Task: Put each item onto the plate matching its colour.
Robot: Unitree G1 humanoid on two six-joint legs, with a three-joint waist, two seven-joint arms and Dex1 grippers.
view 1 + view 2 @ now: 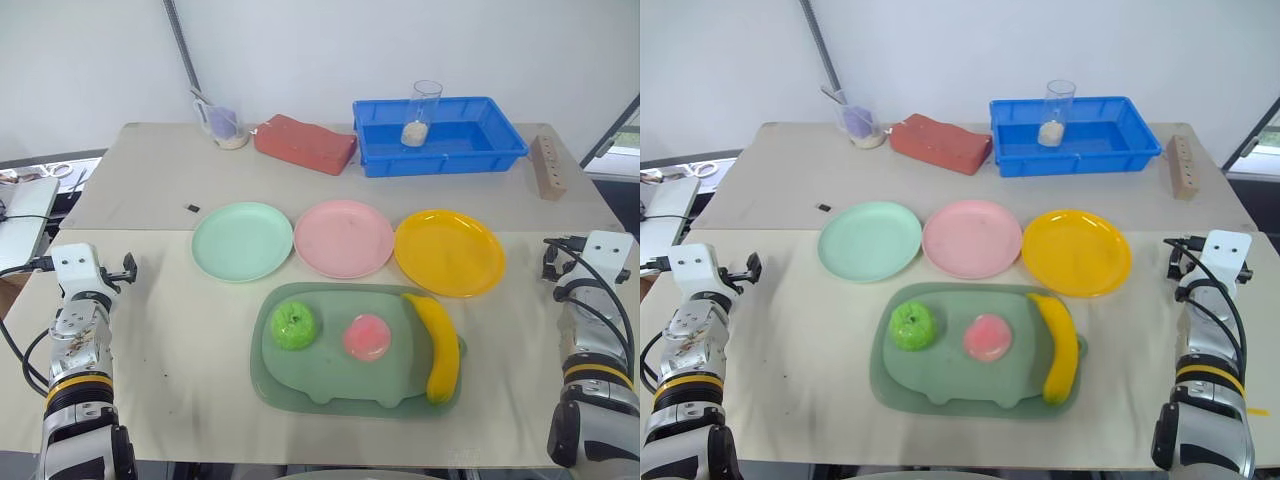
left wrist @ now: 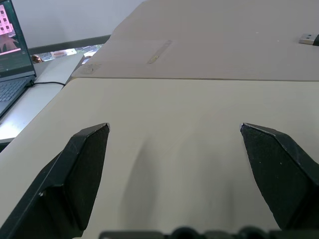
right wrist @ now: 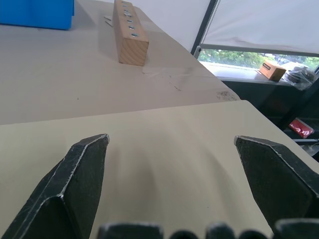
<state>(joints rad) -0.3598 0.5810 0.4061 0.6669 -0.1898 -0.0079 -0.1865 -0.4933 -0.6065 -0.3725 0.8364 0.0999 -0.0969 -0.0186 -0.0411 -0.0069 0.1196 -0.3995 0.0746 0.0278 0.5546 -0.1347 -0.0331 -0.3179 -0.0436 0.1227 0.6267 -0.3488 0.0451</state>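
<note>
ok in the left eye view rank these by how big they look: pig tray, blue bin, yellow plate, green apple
1. pig tray, largest.
2. blue bin, smaller, but it sits farther from the camera, so the gap is unsure.
3. yellow plate.
4. green apple, clearly smallest.

No legible text, label, brand, number or sign anywhere. Laptop screen (image 2: 11,47) at the table's side shows a pink patch and some lines, too small to read. Wooden block (image 3: 128,34) carries a row of holes, no markings. Orange box (image 3: 272,70) by the window has no readable print.
</note>
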